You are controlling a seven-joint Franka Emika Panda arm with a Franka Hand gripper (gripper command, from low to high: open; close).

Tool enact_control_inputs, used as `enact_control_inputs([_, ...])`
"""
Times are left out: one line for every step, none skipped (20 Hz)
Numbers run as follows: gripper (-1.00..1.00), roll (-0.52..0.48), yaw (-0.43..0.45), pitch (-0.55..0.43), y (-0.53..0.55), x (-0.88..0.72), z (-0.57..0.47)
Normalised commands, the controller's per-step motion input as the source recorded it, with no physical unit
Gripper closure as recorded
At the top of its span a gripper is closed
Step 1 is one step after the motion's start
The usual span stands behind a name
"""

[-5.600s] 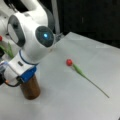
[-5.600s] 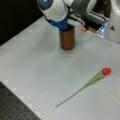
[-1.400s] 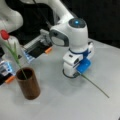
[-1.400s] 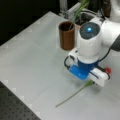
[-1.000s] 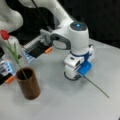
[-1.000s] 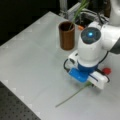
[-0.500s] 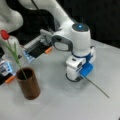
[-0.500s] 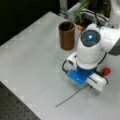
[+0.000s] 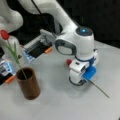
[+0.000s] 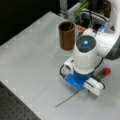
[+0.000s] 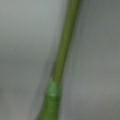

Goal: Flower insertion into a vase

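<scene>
Change since earlier frames: arm has crossed from above the vase to the lying tulip and has settled low over it; over the last second it has hardly shifted.
End effector position: end effector sits down at the counter directly over the lying tulip's stem; in a front view it is also marked at.
End effector state: the jaws have not closed on the stem, but cannot tell how far they stand apart; the arm's housing covers most of them in both front views, and the wrist view shows no fingers.
Lying tulip: stem runs out from under the end effector toward a front view's right; red bloom shows on the far side of the arm. Wrist view is filled by the green stem against the counter.
Vase: vase stands upright near a front view's left, well apart from the end effector; also at.
Work done: one red tulip already stands in the vase, leaning.
Step in hand (judgement): grasp of the second flower.
Next move calls for: a firm hold on the thin stem, then a lift that keeps it from slipping or swinging.
</scene>
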Motion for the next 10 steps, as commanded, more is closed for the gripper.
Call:
enact_control_inputs([-1.00, -0.320, 0.019, 0.010, 0.12, 0.18, -0.10])
enact_control_inputs([-1.00, -0.316, 0.004, -0.002, 0.15, 0.19, -0.11])
enact_control_inputs([-1.00, -0.312, -0.002, -0.005, 0.17, 0.19, -0.12])
enact_control_inputs([-1.00, -0.309, -0.005, -0.007, 0.18, 0.19, -0.12])
enact_control_inputs([-1.00, -0.297, -0.004, -0.008, 0.20, 0.19, -0.11])
enact_control_inputs([-1.00, -0.290, -0.002, -0.010, 0.21, 0.18, -0.10])
enact_control_inputs([-1.00, -0.286, 0.000, -0.013, 0.21, 0.18, -0.09])
enact_control_inputs([-1.00, -0.282, 0.002, -0.021, 0.20, 0.17, -0.09])
enact_control_inputs([-1.00, -0.284, 0.006, -0.029, 0.19, 0.17, -0.10])
enact_control_inputs([-1.00, -0.280, 0.012, -0.033, 0.18, 0.16, -0.10])
